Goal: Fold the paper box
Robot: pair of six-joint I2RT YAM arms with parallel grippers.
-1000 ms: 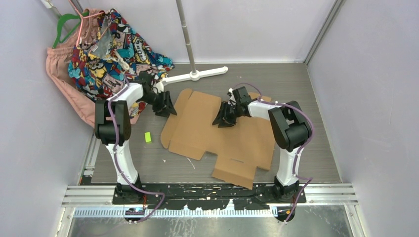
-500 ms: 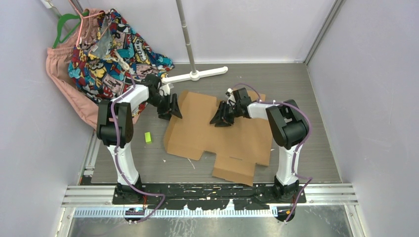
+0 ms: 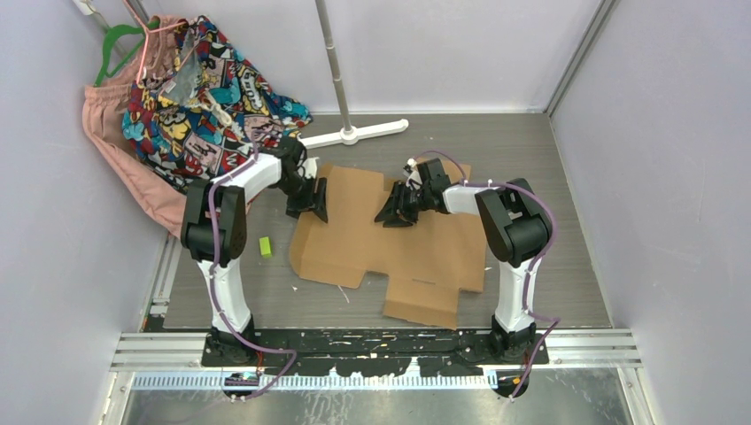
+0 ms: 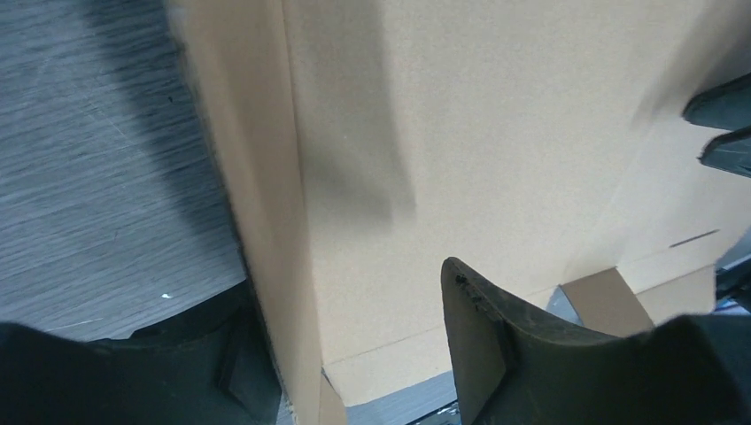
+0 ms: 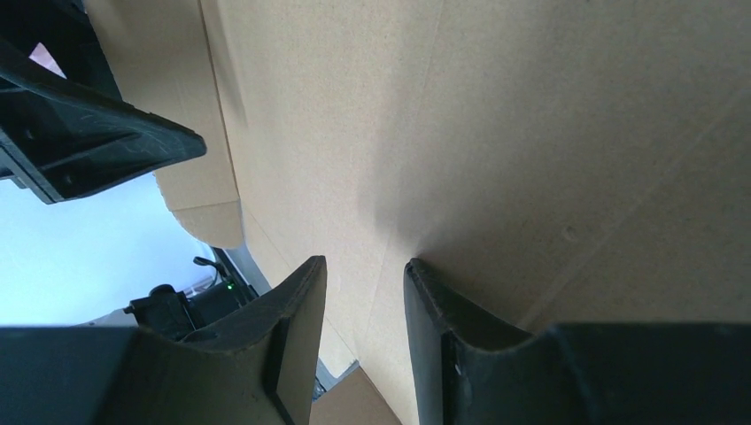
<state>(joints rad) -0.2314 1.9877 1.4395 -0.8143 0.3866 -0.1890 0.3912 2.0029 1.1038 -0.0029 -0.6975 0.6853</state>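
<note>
The paper box [image 3: 390,243], a flat brown corrugated sheet, lies mid-table [image 3: 549,177]; its left flap stands up between the parted fingers of the left gripper [image 3: 312,205]. The right gripper [image 3: 391,216], fingers slightly apart, rests on its middle. A white stand foot [image 3: 350,135] lies at the far edge, printed clothes [image 3: 195,88] hang at the far left corner

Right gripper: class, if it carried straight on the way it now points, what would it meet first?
The paper box. In the right wrist view the right gripper aims its fingers onto the flat brown panel, close ahead; whether they touch it is unclear.
</note>
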